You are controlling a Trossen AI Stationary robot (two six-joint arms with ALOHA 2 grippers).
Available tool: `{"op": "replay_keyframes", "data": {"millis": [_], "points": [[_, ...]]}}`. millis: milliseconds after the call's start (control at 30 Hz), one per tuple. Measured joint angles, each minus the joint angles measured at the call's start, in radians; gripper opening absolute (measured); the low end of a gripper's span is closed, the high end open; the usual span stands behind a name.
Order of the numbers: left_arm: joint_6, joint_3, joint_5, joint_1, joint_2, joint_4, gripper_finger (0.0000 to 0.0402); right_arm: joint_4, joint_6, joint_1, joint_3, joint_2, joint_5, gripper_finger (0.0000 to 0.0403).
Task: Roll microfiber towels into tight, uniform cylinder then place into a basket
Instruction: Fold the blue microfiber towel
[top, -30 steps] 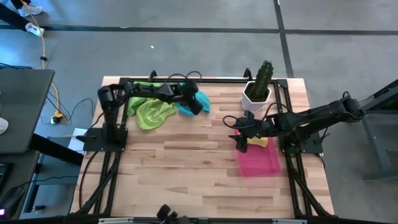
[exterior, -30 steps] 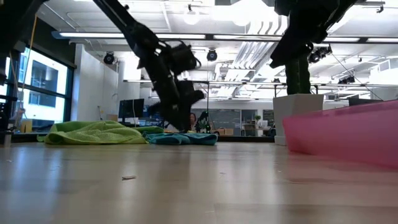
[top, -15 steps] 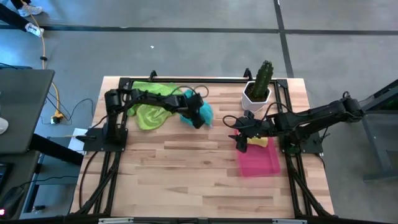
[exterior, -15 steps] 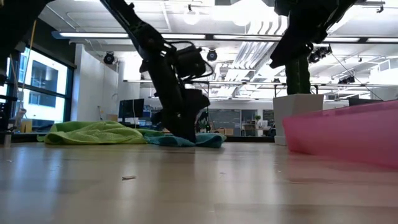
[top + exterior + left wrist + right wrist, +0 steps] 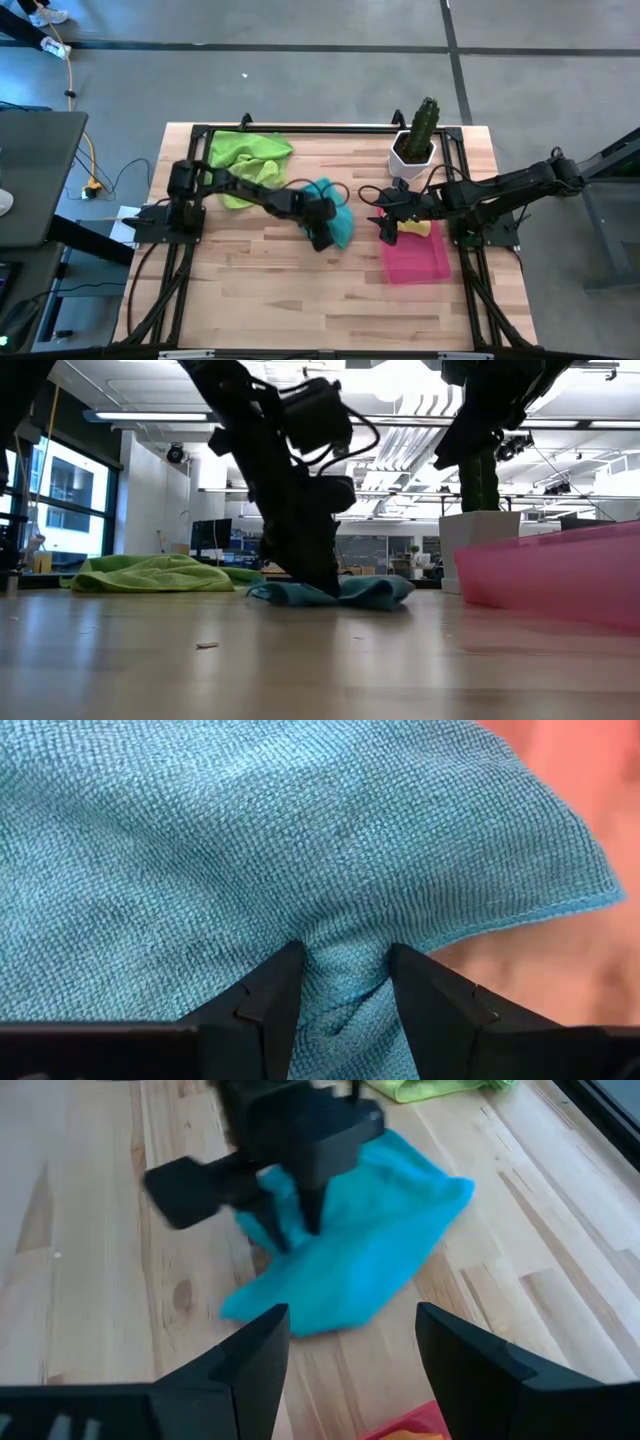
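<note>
The teal towel (image 5: 337,215) lies crumpled on the wood near the middle of the table, and my left gripper (image 5: 322,236) is shut on it. A lime green towel (image 5: 250,155) lies in a heap at the far left. The pink basket (image 5: 418,262) rests on the table at the right, with a yellow towel (image 5: 416,228) at its far end. My right gripper (image 5: 385,226) hangs open over the basket's far left corner, holding nothing. My left gripper pinches a bunched-up fold of the teal towel (image 5: 345,982) between its two fingers (image 5: 285,982). The fingers slant down from the table's left. The rest of the towel (image 5: 365,592) lies slack on the table around the fingertips.
A white pot with a green cactus (image 5: 415,140) stands at the far right, just beyond the basket. A black frame (image 5: 300,128) runs along the table's far and side edges. Bare wood stretches from the towel to the near edge.
My left gripper has swung from the far edge beside the green towel toward the middle of the table and the near edge, staying shut on the teal towel. The towel has slid along the table with it, clear of the green heap.
</note>
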State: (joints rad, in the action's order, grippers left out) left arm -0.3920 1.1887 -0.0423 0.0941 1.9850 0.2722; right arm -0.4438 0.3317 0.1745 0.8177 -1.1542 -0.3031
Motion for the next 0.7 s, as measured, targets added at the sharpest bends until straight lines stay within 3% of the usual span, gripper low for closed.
{"op": "replay_keyframes", "data": {"millis": [467,700], "points": [[-0.093,0.002,-0.049,-0.123,-0.023,-0.049,0.0145,0.0,0.0,0.0,0.0,0.0,0.0,0.021],[0.074,0.083,-0.045,-0.123,-0.099,0.035,0.0145,0.002,0.001,0.0,0.0,0.0,-0.001,0.021]]}}
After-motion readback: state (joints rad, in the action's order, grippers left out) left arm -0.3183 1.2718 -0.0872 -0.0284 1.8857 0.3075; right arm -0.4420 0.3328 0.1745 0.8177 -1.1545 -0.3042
